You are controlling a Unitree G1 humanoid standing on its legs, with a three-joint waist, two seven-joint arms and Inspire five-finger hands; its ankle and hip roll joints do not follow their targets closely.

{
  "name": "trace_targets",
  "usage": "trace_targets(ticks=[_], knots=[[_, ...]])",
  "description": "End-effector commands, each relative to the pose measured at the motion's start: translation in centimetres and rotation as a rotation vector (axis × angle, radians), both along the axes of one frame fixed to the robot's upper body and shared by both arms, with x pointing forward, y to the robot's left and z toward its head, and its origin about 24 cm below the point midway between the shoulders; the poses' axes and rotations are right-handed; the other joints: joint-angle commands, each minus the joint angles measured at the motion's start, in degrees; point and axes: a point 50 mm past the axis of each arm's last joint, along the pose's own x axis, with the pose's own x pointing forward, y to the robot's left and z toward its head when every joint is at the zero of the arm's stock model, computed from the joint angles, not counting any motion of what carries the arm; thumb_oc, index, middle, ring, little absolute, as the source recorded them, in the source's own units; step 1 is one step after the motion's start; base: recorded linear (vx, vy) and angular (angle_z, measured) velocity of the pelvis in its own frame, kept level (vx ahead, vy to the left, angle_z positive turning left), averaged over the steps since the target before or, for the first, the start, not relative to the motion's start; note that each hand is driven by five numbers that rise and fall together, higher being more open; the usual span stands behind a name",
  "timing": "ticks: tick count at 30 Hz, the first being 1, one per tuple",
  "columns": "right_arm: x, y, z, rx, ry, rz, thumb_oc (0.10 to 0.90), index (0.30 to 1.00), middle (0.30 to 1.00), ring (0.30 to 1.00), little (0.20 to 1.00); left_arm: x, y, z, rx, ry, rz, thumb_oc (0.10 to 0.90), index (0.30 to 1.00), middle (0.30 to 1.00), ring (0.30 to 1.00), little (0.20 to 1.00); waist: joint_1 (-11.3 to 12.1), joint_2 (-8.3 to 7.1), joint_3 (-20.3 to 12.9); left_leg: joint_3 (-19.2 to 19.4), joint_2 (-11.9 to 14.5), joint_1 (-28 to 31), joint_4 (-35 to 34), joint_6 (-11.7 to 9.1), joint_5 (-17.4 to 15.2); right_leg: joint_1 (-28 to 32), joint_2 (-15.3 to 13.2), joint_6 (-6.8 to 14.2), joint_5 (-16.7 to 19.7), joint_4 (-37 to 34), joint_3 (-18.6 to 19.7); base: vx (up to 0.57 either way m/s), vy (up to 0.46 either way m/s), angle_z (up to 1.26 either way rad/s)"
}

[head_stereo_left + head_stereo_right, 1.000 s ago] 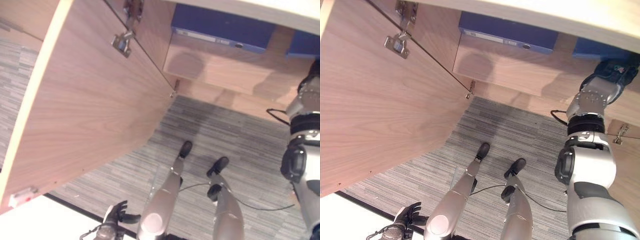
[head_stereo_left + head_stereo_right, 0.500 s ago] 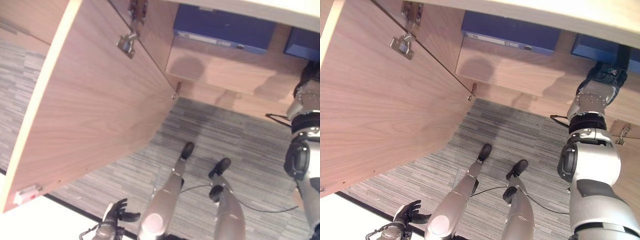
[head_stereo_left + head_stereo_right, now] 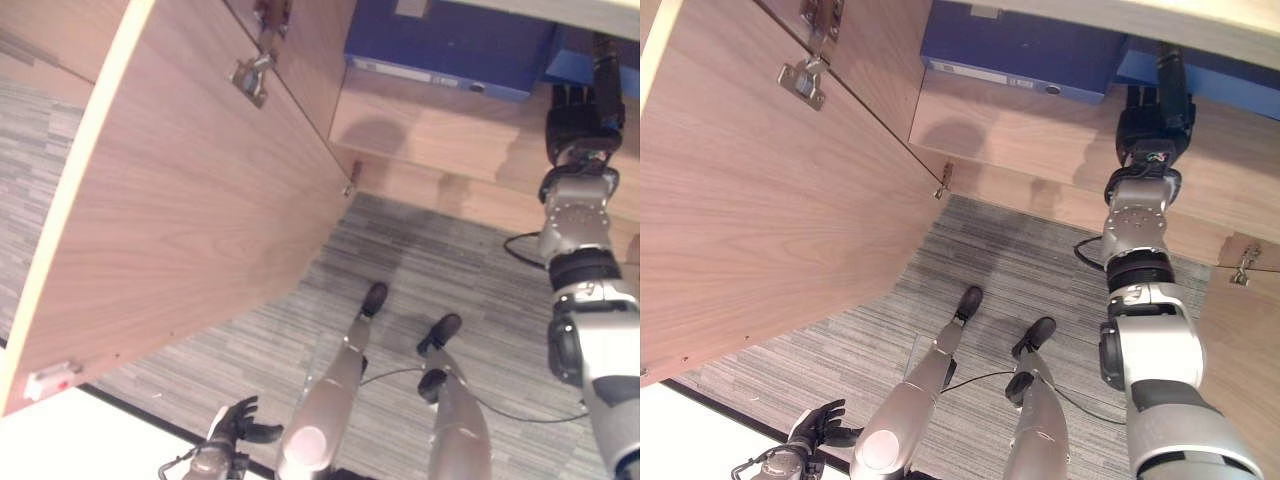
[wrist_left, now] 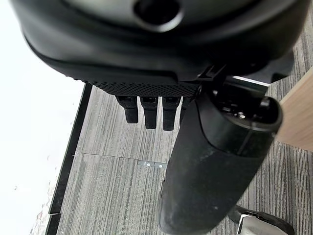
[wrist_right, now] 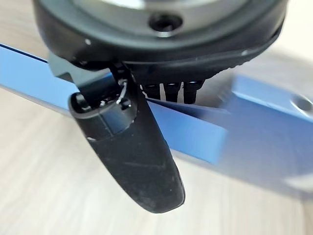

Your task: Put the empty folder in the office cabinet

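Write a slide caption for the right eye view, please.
Right hand reaching up to a blue folder on the cabinet shelf, beside the open wooden door.

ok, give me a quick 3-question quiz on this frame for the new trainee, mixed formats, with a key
1. True or false: the cabinet door stands open.
2. Multiple choice: where is the right hand?
A. On the cabinet door's edge
B. Up inside the cabinet, at a blue folder on the shelf
C. Down by the carpet
3. Short answer: which hand hangs low near the carpet with its fingers relaxed?

Key
1. True
2. B
3. The left hand
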Motion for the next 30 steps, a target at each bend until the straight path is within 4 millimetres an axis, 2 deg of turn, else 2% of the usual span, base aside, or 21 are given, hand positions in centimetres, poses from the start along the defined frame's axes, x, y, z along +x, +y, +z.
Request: trace_targets(ticks=[1, 5, 12, 16, 19, 20, 21, 22, 23, 24, 25, 27, 29, 30], knots=[[-2.4, -0.9, 4.8, -0.171, -0.265, -0.048, 0.8, 0.9, 0.9, 0.9, 0.9, -7.3, 4.6, -0.9, 0.123, 0.221, 0.063, 0.8, 0.9, 0.9, 0.9, 0.9, -0.3, -0.16, -2.1, -6.2, -0.2, 4.6, -4.9, 0.0, -4.5, 6.2, -0.5, 4.4, -5.4, -1.2, 0.9, 0.0, 0.0, 0.0], [-2.9, -0.7, 5.0, -0.169, -0.31, -0.056, 0.8, 0.9, 0.9, 0.9, 0.9, -7.4, 4.8, -0.9, 0.131, 0.222, 0.069, 0.8, 0.9, 0.9, 0.9, 0.9, -0.4, -0.22, -2.1, -6.2, -0.2, 4.7, -5.0, 0.0, -4.5, 6.1, -0.6, 4.5, -5.3, -1.2, 0.9, 0.0, 0.0, 0.0], [-2.4, -1.4, 4.2, -0.227, -0.227, -0.066, 0.8, 0.9, 0.9, 0.9, 0.9, -7.5, 4.9, -0.8, 0.124, 0.221, 0.07, 0.8, 0.9, 0.9, 0.9, 0.9, -0.8, -0.46, -2.2, -5.9, -0.1, 5.0, -5.2, 0.0, -4.5, 6.5, -0.7, 4.6, -5.0, -1.6, 1.0, 0.0, 0.0, 0.0], [-1.8, -2.1, 2.7, -0.4, -0.062, -0.054, 0.8, 0.9, 0.9, 0.9, 0.9, -7.4, 5.1, -0.7, 0.117, 0.219, 0.061, 0.8, 0.9, 0.9, 0.9, 0.9, -1.0, -1.27, -2.1, -5.8, 0.2, 5.3, -5.7, -0.2, -4.1, 6.9, -0.5, 4.6, -4.7, -2.1, 0.8, 0.0, 0.0, 0.0], [-1.3, -3.1, 0.8, -0.651, 0.162, -0.047, 0.8, 0.9, 0.9, 0.9, 0.9, -7.3, 5.2, -0.7, 0.103, 0.221, 0.046, 0.8, 0.9, 0.9, 0.9, 0.9, -1.3, -2.22, -1.9, -5.6, 0.5, 5.5, -6.0, -0.4, -3.8, 7.4, -0.4, 4.7, -4.2, -2.7, 0.4, 0.0, 0.0, 0.0], [-1.2, -3.1, 0.9, -0.657, 0.163, -0.046, 0.8, 0.9, 0.9, 0.9, 0.9, -7.3, 5.1, -0.7, 0.1, 0.221, 0.046, 0.8, 0.9, 0.9, 0.9, 0.9, -1.4, -2.06, -1.9, -5.6, 0.5, 5.5, -6.0, -0.4, -3.8, 7.4, -0.4, 4.7, -4.2, -2.8, 0.4, 0.0, 0.0, 0.0], [-1.2, -4.1, -0.8, -0.821, 0.326, -0.051, 0.8, 0.9, 0.9, 0.9, 0.9, -7.3, 5.0, -0.7, 0.087, 0.226, 0.03, 0.8, 0.9, 0.9, 0.9, 0.9, -1.8, -2.93, -1.8, -5.4, 0.7, 5.5, -6.0, -0.5, -3.7, 7.8, -0.3, 4.6, -3.8, -3.2, 0.3, -0.01, -0.005, -0.03], [-1.2, -4.1, -0.7, -0.825, 0.326, -0.05, 0.8, 0.9, 0.9, 0.9, 0.9, -7.3, 4.9, -0.7, 0.084, 0.225, 0.03, 0.8, 0.9, 0.9, 0.9, 0.9, -1.8, -2.82, -1.8, -5.4, 0.7, 5.5, -6.0, -0.5, -3.7, 7.8, -0.3, 4.6, -3.8, -3.3, 0.3, -0.03, -0.023, -0.03], [-1.3, -5.2, -2.7, -0.976, 0.494, -0.048, 0.8, 0.9, 0.9, 0.9, 0.9, -7.4, 4.7, -0.8, 0.075, 0.234, 0.007, 0.8, 0.9, 0.9, 0.9, 0.9, -2.2, -3.51, -1.7, -5.3, 0.8, 5.5, -6.1, -0.7, -3.5, 8.2, 0.0, 4.6, -3.4, -3.9, 0.0, 0.0, 0.0, 0.0], [-1.3, -5.1, -2.7, -0.978, 0.495, -0.047, 0.8, 0.9, 0.9, 0.9, 0.9, -7.4, 4.6, -0.8, 0.073, 0.234, 0.008, 0.8, 0.9, 0.9, 0.9, 0.9, -2.3, -3.45, -1.7, -5.3, 0.8, 5.6, -6.1, -0.7, -3.6, 8.2, 0.0, 4.6, -3.3, -4.0, -0.1, -0.03, -0.038, -0.01], [-1.6, -6.1, -4.5, -1.137, 0.645, -0.031, 0.8, 0.9, 0.9, 0.9, 0.9, -7.5, 4.4, -0.9, 0.063, 0.242, -0.004, 0.8, 0.9, 0.9, 0.9, 0.9, -2.7, -4.26, -1.8, -5.2, 1.0, 5.7, -6.2, -0.9, -3.4, 8.9, 0.3, 4.6, -2.8, -5.1, -0.3, -0.02, -0.025, -0.03], [-2.0, -6.7, -6.1, -1.287, 0.775, -0.005, 0.8, 0.9, 0.9, 0.9, 0.9, -7.5, 4.2, -1.0, 0.052, 0.242, -0.011, 0.8, 0.9, 0.9, 0.9, 0.9, -3.0, -4.88, -1.9, -5.1, 1.2, 5.8, -6.3, -1.1, -3.3, 9.4, 0.6, 4.6, -2.4, -5.9, -0.5, -0.03, -0.024, -0.05], [-2.1, -6.5, -7.7, -1.357, 0.835, 0.034, 0.8, 0.9, 0.9, 0.9, 0.9, -7.5, 3.9, -1.0, 0.045, 0.237, -0.022, 0.8, 0.9, 0.9, 0.9, 0.9, -3.3, -5.42, -2.0, -5.1, 1.3, 6.2, -6.4, -1.3, -3.2, 10.4, 0.9, 4.5, -2.1, -6.8, -0.7, -0.01, -0.021, 0.0], [-2.5, -6.7, -9.6, -1.345, 0.898, 0.057, 0.8, 0.9, 0.9, 0.9, 0.9, -7.4, 3.7, -1.1, 0.034, 0.23, -0.017, 0.8, 0.9, 0.9, 0.9, 0.9, -3.1, -5.74, -2.3, -5.0, 1.4, 6.7, -6.6, -1.5, -3.1, 11.5, 1.2, 4.6, -1.8, -7.7, -1.0, -0.01, -0.031, -0.01]])
